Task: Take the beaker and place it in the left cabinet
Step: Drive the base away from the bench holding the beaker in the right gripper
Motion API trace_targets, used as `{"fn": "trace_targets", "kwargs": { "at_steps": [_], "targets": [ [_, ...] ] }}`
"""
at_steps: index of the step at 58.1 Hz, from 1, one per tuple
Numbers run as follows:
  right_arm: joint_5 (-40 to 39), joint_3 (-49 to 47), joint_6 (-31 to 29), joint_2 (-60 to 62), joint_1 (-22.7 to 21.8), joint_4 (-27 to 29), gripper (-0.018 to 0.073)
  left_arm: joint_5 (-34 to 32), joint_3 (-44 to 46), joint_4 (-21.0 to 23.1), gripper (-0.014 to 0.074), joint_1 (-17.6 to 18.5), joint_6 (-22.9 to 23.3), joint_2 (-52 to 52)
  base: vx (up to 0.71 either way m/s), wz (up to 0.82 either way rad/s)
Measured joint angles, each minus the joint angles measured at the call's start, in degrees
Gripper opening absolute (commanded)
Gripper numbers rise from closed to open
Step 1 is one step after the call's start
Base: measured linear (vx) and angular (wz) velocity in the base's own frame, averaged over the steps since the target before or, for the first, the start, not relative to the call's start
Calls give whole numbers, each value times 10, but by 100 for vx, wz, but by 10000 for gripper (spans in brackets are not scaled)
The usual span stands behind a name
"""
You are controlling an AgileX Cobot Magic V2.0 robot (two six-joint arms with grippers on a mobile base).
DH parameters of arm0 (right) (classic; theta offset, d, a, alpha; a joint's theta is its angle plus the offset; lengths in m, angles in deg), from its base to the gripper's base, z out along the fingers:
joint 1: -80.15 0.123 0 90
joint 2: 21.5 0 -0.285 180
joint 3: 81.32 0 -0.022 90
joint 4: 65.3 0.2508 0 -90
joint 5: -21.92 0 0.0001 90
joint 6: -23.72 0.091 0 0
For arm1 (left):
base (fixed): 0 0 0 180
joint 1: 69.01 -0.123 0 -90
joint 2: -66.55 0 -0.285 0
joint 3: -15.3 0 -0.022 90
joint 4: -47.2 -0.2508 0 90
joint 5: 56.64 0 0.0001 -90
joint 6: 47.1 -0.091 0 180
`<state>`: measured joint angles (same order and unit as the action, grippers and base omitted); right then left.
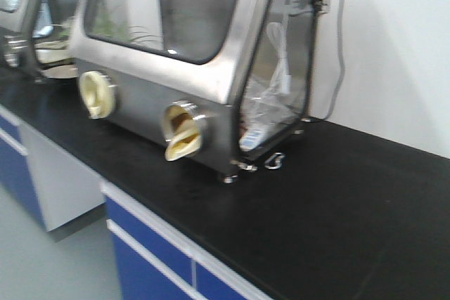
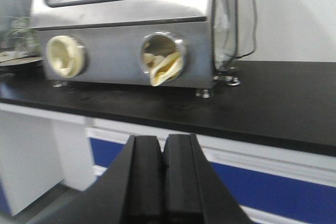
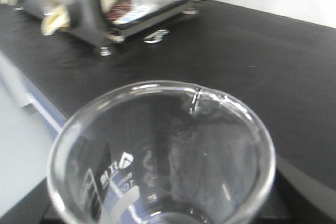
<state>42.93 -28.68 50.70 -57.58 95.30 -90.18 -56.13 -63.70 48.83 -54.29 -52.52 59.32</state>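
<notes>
Nearest the right wrist lens is the beaker [image 3: 163, 150], its flared rim filling the lower frame, mouth up and empty. It hangs in the air over the counter [image 3: 262, 51] edge with floor showing below on one side, so I judge it is carried, not set down. The dark shapes at the bottom corners look like the right fingers [image 3: 307, 203], clamped on the glass low down, where the wall is straight and the pouring lip stays free. Keeping it upright and close to the wrist makes sense for a smooth glass that could slip if tilted.

White print shows on the near wall: a small triangle logo, a few characters beside it too blurred to read, and a white marking patch beneath.

On the left arm, the left fingers [image 2: 163, 145] are pressed together with nothing between them. They are held low in front of the counter, out of the way, which suits a one-arm carry.

A steel glove box [image 1: 176, 68] with two cream glove ports [image 2: 163, 59] stands on the counter above blue fronts [image 1: 140, 251]. No writing on it can be read.

No grey shelving is in any view, so the left cabinet must lie outside these frames. The pick looks done and the placing is not yet started.
</notes>
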Motion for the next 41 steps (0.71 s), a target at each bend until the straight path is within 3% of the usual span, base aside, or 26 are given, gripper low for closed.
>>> {"fn": "trace_targets", "kwargs": {
  "at_steps": [41],
  "targets": [
    [0,0,0,0,0,0,-6,0,0,0,1,0,0,0,-5,50]
  ]
}}
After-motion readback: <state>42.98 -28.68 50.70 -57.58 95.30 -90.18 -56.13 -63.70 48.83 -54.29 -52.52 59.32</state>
